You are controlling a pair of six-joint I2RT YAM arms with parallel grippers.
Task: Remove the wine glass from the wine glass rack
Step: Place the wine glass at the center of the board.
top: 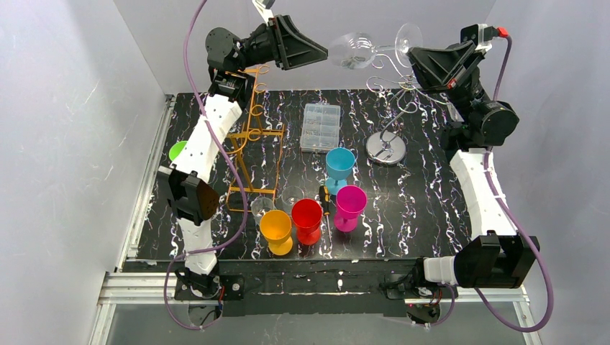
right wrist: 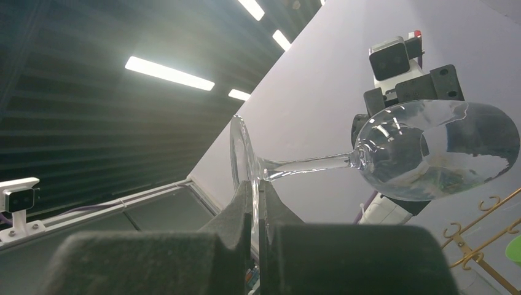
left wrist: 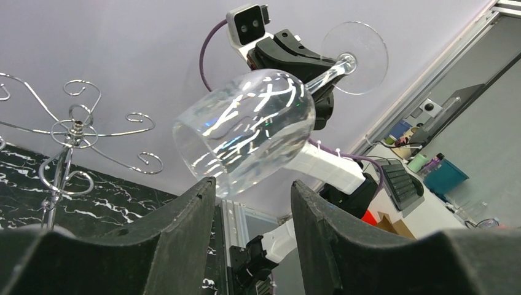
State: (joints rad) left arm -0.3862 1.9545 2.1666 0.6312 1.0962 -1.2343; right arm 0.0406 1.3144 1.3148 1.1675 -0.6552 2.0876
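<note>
Two end effectors meet at the glass point(top: 357, 49), which is aloft and clear of the rack point(top: 386, 149). My right end effector point(right wrist: 254, 196) is clenched on its foot. The stem lies level, with the bowl just ahead of the left end effector point(left wrist: 252, 184), whose jaws are released.

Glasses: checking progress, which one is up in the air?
The clear wine glass, sideways aloft, its foot pinched by the right gripper; the coloured goblets stand on the table.

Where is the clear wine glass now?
Top view: the wine glass is in the air at the back, foot pinched in the right jaws, by the silver rack.
</note>
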